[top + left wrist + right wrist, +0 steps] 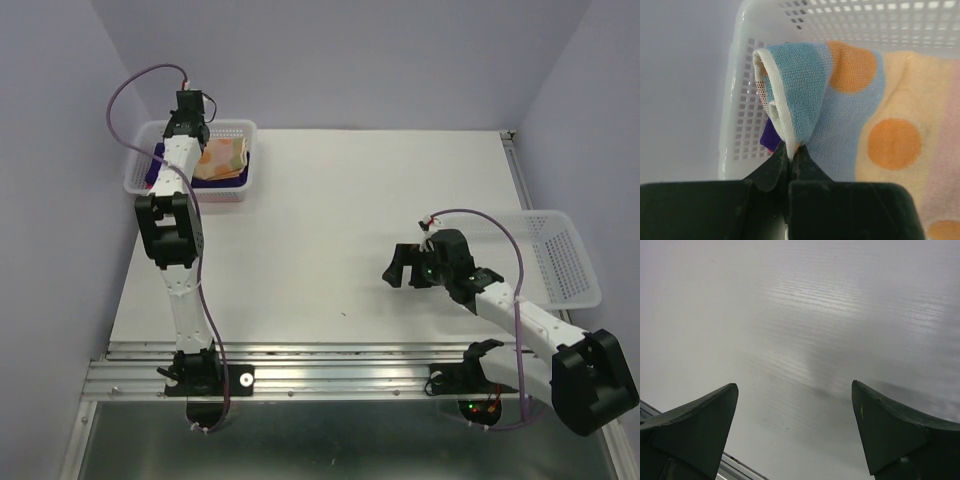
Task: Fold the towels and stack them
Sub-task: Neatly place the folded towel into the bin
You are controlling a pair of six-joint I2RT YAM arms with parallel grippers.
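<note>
Two pincers here, doing very different things. The left pincer [790, 152] is pressed together on a bunched-up corner of the light blue dotted towel [850, 115], and the hemmed edge stands up in a ridge just beyond the tips. The rest of that towel spreads out to the right of the pincer, inside the white mesh basket [737, 115]. A bit of purple cloth [770, 136] peeks out just left of the tips, underneath. The right pincer [794, 390] is spread wide over bare worktop [815, 305], with nothing between its jaws.

Handling-wise it looks like terry cloth, so soft, light and floppy. I'd expect it to sag and drape when lifted by one corner, and it might drag the cloth below along with it. The fabric looks grippy, so slipping seems unlikely. The hemmed corner is a good place to hold, and a second corner for the other pincer would make folding easier.
</note>
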